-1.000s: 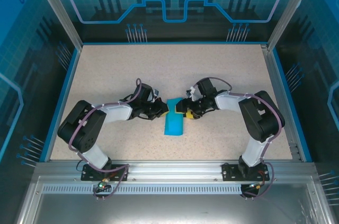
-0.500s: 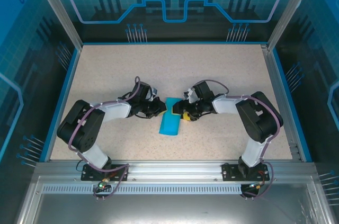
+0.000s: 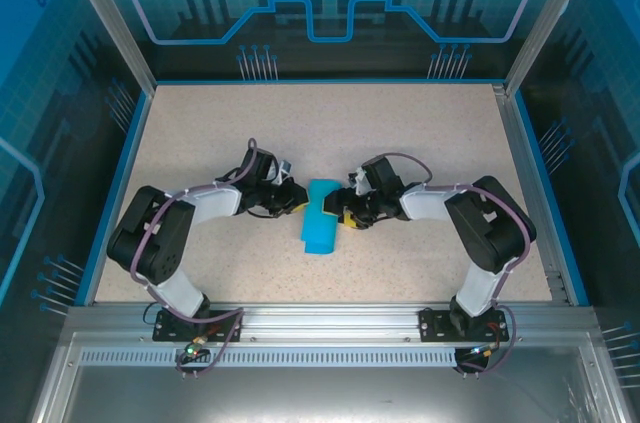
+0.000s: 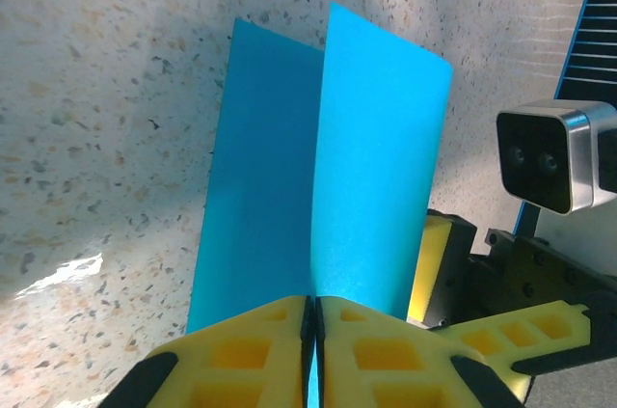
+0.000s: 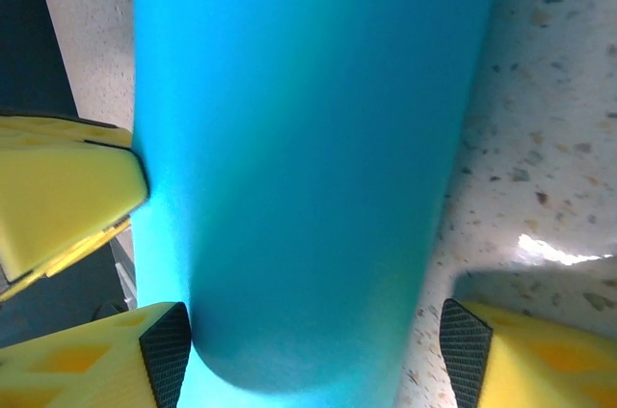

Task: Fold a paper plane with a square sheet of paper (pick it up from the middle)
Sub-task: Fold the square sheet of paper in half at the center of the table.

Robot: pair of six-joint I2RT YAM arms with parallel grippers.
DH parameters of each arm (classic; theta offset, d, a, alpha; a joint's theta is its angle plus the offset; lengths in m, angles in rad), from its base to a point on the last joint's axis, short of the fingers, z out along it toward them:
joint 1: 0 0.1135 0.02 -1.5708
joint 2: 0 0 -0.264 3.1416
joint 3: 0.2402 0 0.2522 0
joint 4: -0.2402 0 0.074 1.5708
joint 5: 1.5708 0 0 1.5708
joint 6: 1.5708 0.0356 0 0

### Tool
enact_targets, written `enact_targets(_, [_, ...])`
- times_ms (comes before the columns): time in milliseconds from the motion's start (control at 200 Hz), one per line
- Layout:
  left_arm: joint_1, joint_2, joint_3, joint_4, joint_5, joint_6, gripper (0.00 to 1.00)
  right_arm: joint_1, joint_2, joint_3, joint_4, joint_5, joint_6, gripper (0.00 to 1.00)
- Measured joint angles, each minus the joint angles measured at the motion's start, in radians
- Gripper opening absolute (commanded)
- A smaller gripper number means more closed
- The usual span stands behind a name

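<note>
Cyan square sheet of paper [image 3: 319, 219], folded narrow, has shifted left and farther over the last second and lies between both arms. Left gripper [image 4: 310, 326] pinches the flap's free edge. Right gripper [image 5: 315, 345] jaws are spread astride the bowed fold. Judged: early crease being set, plane not yet formed.

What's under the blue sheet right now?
Speckled table shows around the square sheet of paper, which the left gripper pinches at the flap's free edge. The right gripper straddles it, open. The patch directly beneath the sheet is covered.
</note>
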Motion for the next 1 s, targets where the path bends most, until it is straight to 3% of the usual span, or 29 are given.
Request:
enact_targets(155, [0.000, 0.013, 0.000, 0.001, 0.013, 0.001, 0.14, 0.031, 0.014, 0.001, 0.035, 0.006, 0.014, 0.67])
enact_targets(375, [0.000, 0.019, 0.000, 0.004, 0.020, 0.001, 0.21, 0.045, 0.020, 0.006, 0.032, 0.026, 0.016, 0.47])
enact_targets(465, [0.000, 0.018, 0.000, 0.004, 0.020, -0.001, 0.33, 0.045, 0.020, 0.011, 0.027, 0.030, 0.009, 0.46])
enact_targets(570, [0.000, 0.015, 0.000, 0.000, 0.018, -0.002, 0.41, 0.043, 0.020, 0.014, 0.023, 0.031, 0.005, 0.46])
enact_targets(1000, [0.000, -0.055, 0.000, -0.026, -0.015, -0.002, 0.47, -0.074, 0.013, 0.043, -0.068, 0.029, -0.075, 0.44])
